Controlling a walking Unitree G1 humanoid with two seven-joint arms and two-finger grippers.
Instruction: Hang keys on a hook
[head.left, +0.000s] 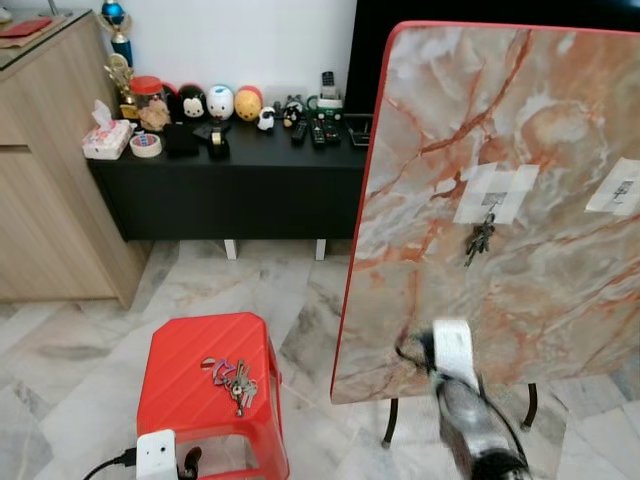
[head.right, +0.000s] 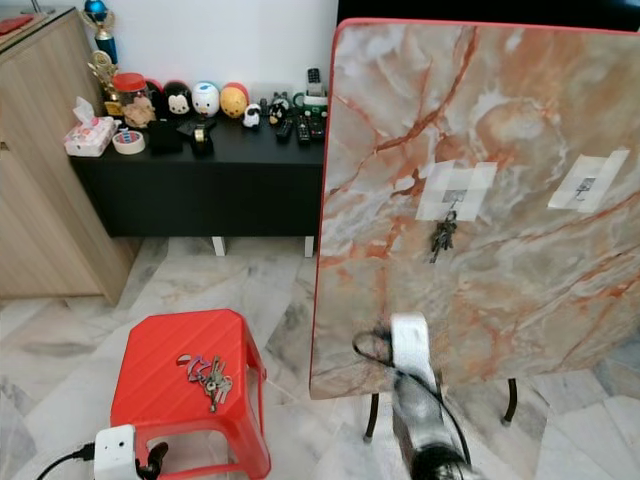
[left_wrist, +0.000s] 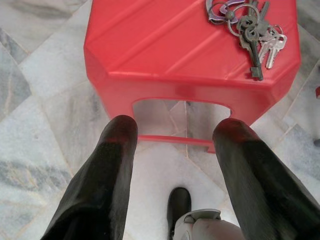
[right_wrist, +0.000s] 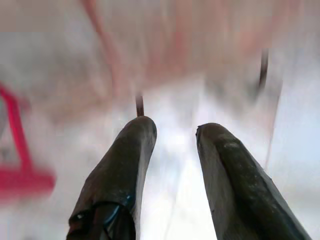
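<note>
Red plastic stool (head.left: 210, 375) sits on the marble floor (head.left: 60, 350) right in front of the left hand (left_wrist: 175, 145), and the bunch of metal keys on rings (left_wrist: 252, 35) lies on the stool's top, toward its near right corner. The left hand's two black fingers (left_wrist: 107, 170) are spread wide apart with nothing between them, hovering above the floor just short of the stool's near edge. So the keys are ahead of and beyond the fingertips, not touching them.

The right hand (right_wrist: 175, 130) is low down too, with its silver arm (head.left: 470, 420) showing at the bottom of the head views. Its fingers are parted with a clear gap and hold nothing. Its wrist view is badly blurred, so all I can make out past the fingertips is pale floor, thin dark legs and a smear of red off to one side.

Above and ahead of the right hand stands a big marble-patterned board with a red edge (head.left: 520, 130), tilted upright on dark metal legs (head.left: 388, 420). Two white tape patches are stuck on it. A small dark set of keys (head.left: 480, 240) already hangs under the nearer patch (head.left: 495, 192); the other patch (head.left: 618, 187) is further out to the right.

Beyond the stool, a low black table (head.left: 230, 170) carries round cartoon figurines (head.left: 220, 102), remotes, a tissue pack (head.left: 105, 140) and a roll of tape. A wooden cabinet (head.left: 50, 170) stands beside it.
</note>
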